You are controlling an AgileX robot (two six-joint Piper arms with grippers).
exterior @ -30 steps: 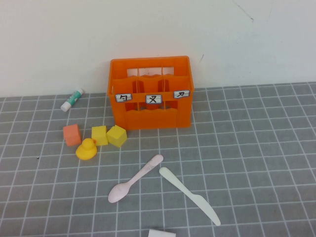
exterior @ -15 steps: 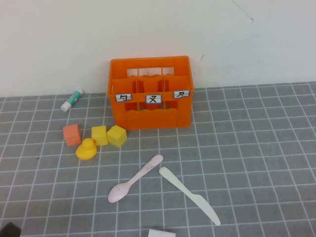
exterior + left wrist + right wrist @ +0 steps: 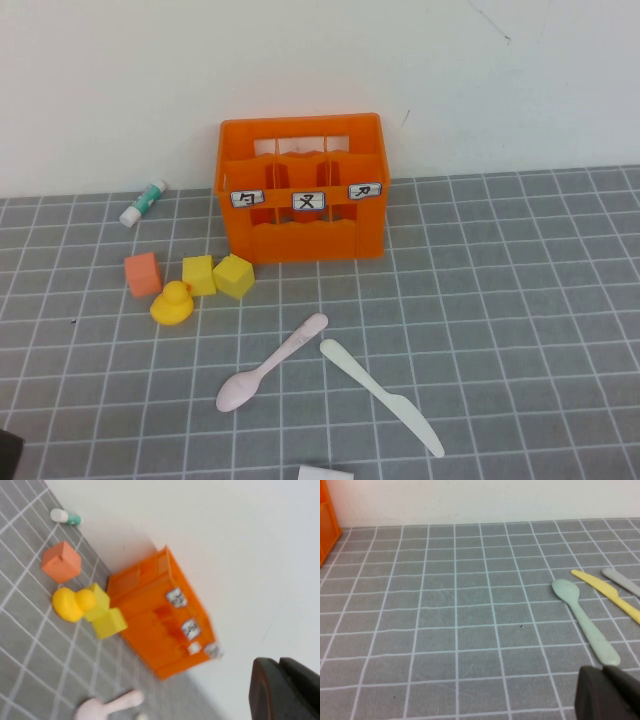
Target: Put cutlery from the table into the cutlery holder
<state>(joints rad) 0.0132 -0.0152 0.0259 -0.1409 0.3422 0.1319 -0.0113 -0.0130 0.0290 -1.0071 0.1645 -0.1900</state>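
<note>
Two plastic pieces of cutlery, a pale pink spoon [image 3: 268, 365] and a longer cream-white knife [image 3: 380, 396], lie close together on the gray gridded tabletop [image 3: 520, 300], apart from and in front of the bright orange cutlery holder [image 3: 300, 240], which stands upright near the white wall with its compartments open at the top. The left gripper [image 3: 8, 455] shows only as a dark corner at the near left edge of the high view, low and well apart from the cutlery; its jaws are together. The right gripper [image 3: 607, 692] appears only in its own wrist view, hovering above the grid near a pale green spoon [image 3: 585, 620] and a yellow knife [image 3: 607, 595], its jaws likewise together. Left of the holder sit a glue stick [image 3: 143, 202], an orange cube [image 3: 143, 273], two yellow cubes [image 3: 199, 274] and a yellow duck [image 3: 173, 303]. Bare tabletop stretches to the holder's right, and a clear strip lies between holder and cutlery.
</note>
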